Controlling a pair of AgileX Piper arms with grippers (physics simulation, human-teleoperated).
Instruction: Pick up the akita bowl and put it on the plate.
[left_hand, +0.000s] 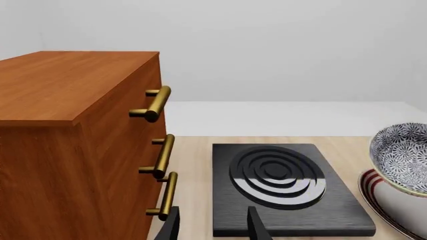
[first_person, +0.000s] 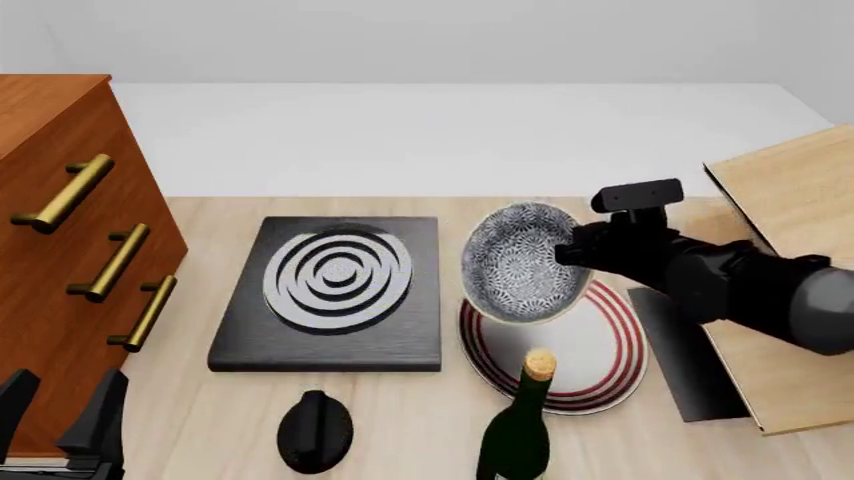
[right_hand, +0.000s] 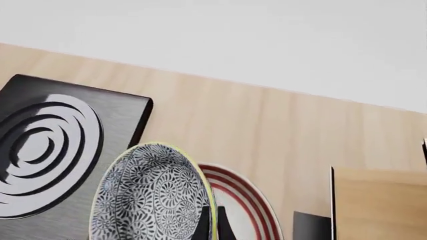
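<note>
In my left wrist view, my left gripper has its jaws apart, holding nothing, near the black slab.

In the front view, my right gripper holds the akita bowl, tipped on its side above the plate, toward the table's right edge.

In my right wrist view, the fingers pinch the bowl's rim.

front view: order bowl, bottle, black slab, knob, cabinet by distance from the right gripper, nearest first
1. Bowl: held in the right gripper, tilted above the plate.
2. Bottle: near edge of the table, in front of the plate.
3. Black slab: to the bowl's left, mid-table.
4. Knob: near edge, left of the bottle.
5. Cabinet: far left.
</note>
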